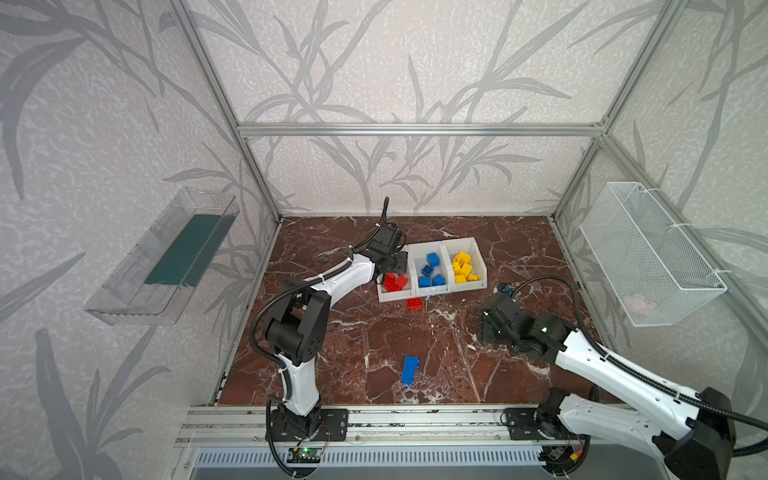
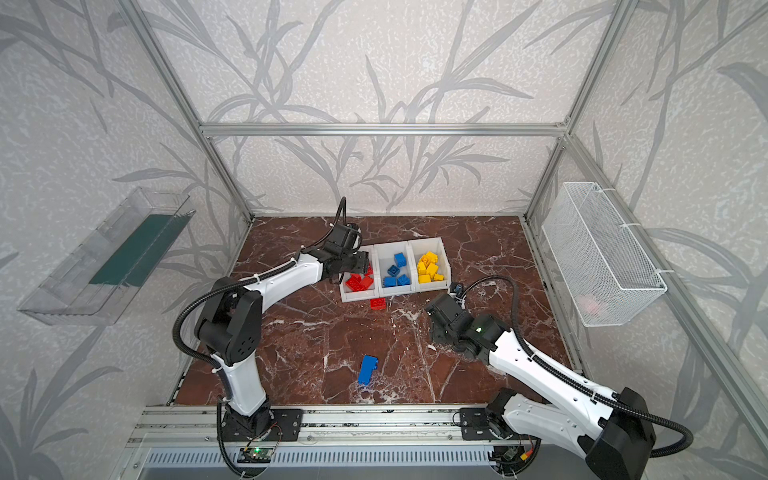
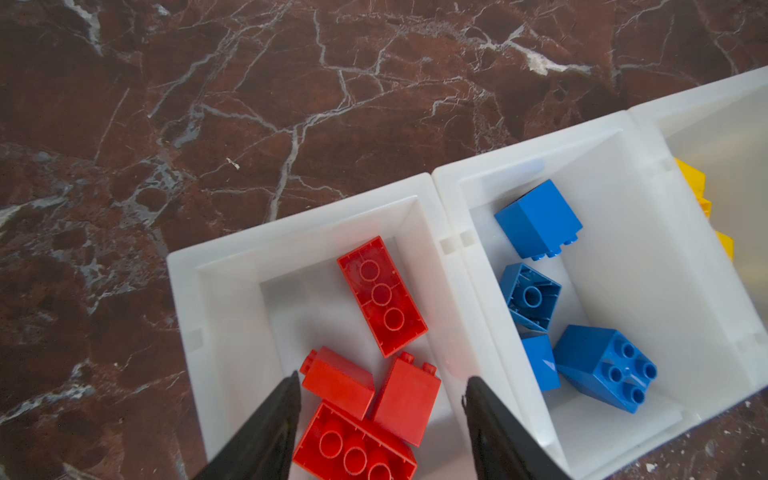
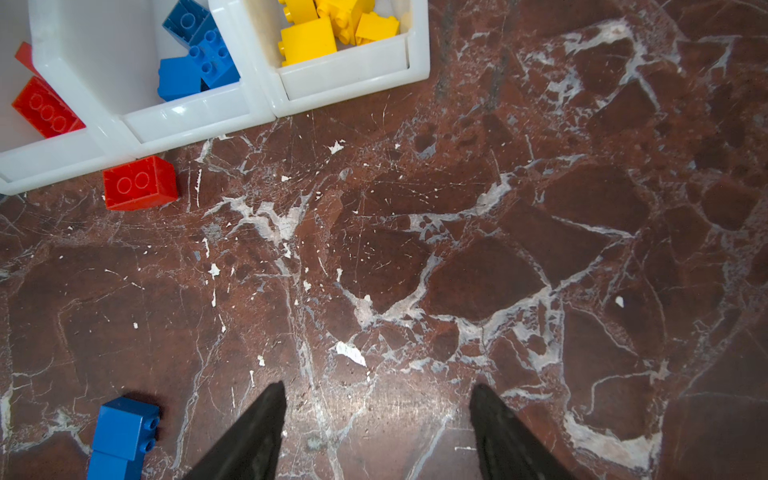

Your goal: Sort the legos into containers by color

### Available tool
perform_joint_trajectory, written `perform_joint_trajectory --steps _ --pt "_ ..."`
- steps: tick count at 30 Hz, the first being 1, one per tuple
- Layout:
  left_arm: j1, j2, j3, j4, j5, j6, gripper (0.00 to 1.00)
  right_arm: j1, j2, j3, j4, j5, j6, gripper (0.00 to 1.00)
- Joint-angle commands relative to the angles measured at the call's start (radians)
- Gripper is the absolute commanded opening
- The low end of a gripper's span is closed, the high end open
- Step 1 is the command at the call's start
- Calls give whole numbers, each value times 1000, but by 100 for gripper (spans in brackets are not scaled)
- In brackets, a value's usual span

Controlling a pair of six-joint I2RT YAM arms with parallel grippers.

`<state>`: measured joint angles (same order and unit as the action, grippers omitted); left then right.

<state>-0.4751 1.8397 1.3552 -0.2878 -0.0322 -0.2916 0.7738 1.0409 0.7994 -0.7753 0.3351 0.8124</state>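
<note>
Nearest me, a blue brick is lying loose, about eight o'clock from my right gripper, which is hanging spread and empty. Further out, a red brick is sitting just outside the red bin, at its six o'clock. My left gripper is hovering released over that bin. If I'm pulling back low, I'm probably risking clipping its wall.
</note>
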Motion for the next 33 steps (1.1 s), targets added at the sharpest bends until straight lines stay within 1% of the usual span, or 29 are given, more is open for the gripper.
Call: perform_joint_trajectory --steps 1,5,11,19,22,27,30,33 --pt "8 -110 -44 -2 11 -20 66 12 27 43 -6 -5 -23 71" --pt "12 -213 -145 -2 3 -46 65 41 98 70 43 -19 -37 71" --pt "19 -389 -329 -14 -37 -87 66 118 323 210 75 -33 -97 72" --pt "19 -730 -673 61 -89 -173 66 174 632 411 147 -75 -126 73" --pt "19 -838 -742 26 -89 -196 66 187 730 482 156 -70 -134 73" --pt "19 -975 -837 -1 -77 -233 66 189 844 572 167 -74 -131 74" --pt "18 -1024 -884 14 -81 -253 66 189 914 649 126 -56 -117 75" --pt "19 -1031 -895 24 -74 -245 66 186 969 699 101 -19 -95 77"
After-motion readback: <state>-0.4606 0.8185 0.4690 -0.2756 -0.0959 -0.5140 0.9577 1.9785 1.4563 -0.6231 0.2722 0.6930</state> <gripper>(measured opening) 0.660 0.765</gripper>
